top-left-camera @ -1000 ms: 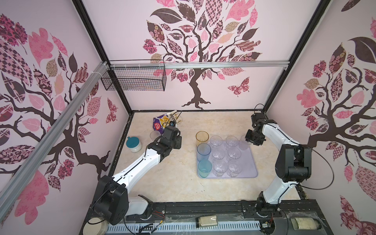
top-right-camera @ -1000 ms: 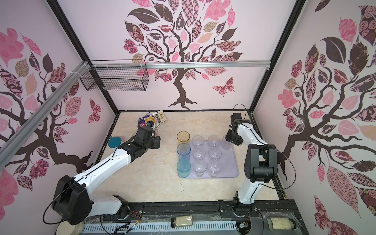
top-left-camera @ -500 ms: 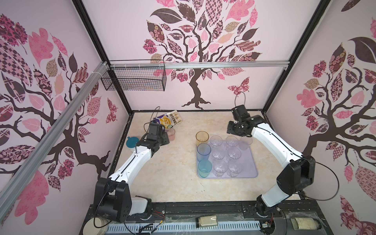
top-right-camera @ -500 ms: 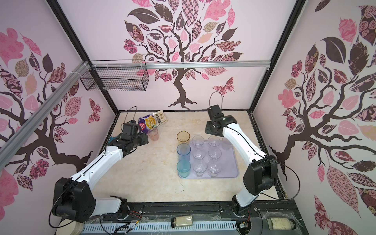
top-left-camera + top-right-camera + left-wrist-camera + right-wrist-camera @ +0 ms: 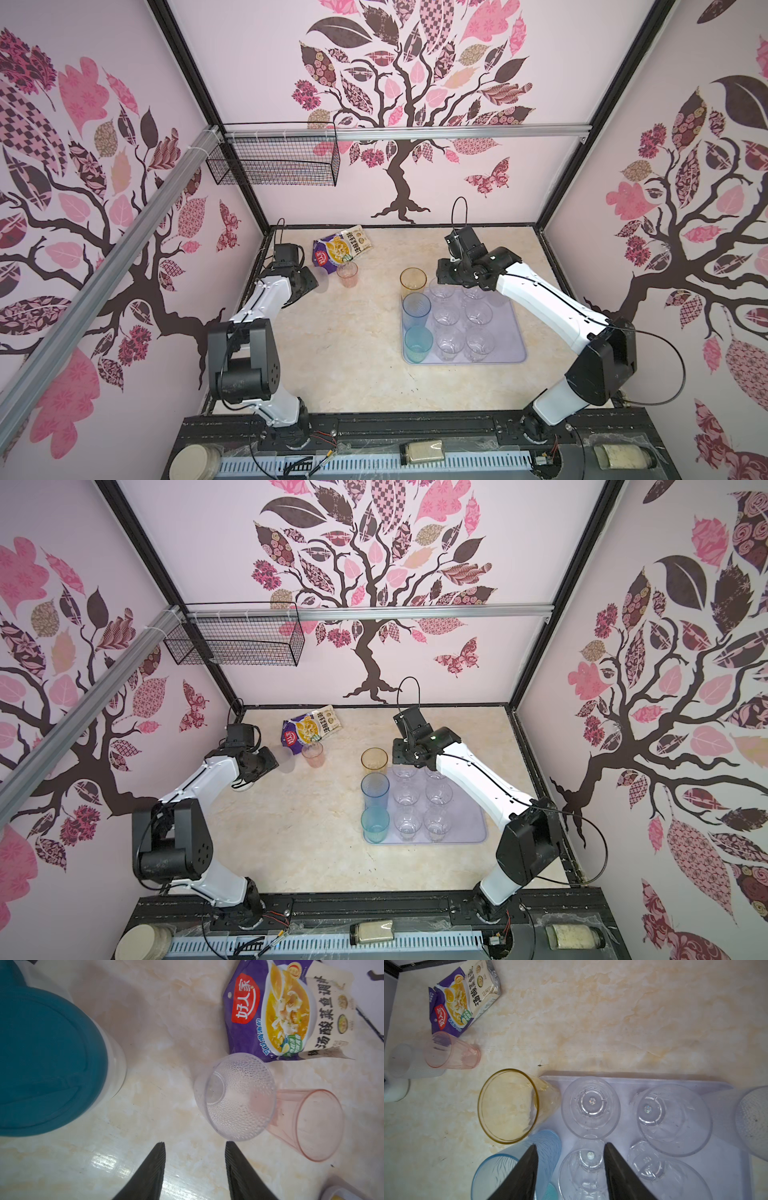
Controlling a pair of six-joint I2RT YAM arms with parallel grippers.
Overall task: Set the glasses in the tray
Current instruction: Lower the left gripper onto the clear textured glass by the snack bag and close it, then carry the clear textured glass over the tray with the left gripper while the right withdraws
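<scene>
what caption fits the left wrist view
Open left gripper hovers short of a clear dimpled tumbler beside a pink tumbler.

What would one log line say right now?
right tool: open, empty, above flat lavender plastic tray | left tool: open, empty, near clear dimpled plastic tumbler and small pink plastic tumbler, both off tray

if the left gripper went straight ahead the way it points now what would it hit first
Most likely the clear dimpled glass: it stands just ahead of the left gripper, a little off centre, with the pink glass behind it. Height is hard to judge.
</scene>
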